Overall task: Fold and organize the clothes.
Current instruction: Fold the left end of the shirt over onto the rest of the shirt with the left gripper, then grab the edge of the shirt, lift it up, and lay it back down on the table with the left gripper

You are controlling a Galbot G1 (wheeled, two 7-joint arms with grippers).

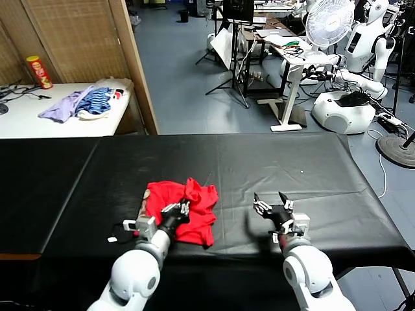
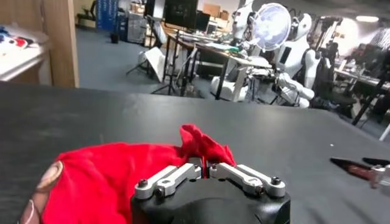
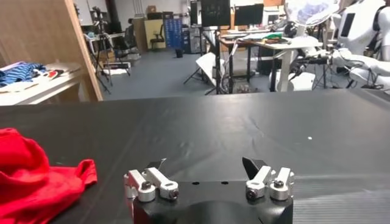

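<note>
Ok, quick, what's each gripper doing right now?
Left gripper: shut on the red T-shirt.
Right gripper: open, empty, over the black table.

head: high, looking down; wrists: low, close, facing forward; shared: black table (image 1: 259,168)

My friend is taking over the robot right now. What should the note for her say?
Left tool: shut, pinching the red T-shirt.
Right tool: open, holding nothing, low over the black table to the shirt's right.
Shirt: crumpled in a heap on the table near the front edge, print side mostly hidden.
Done: shirt grabbed by one arm.
Left: spread it flat, fold it, tidy it.
</note>
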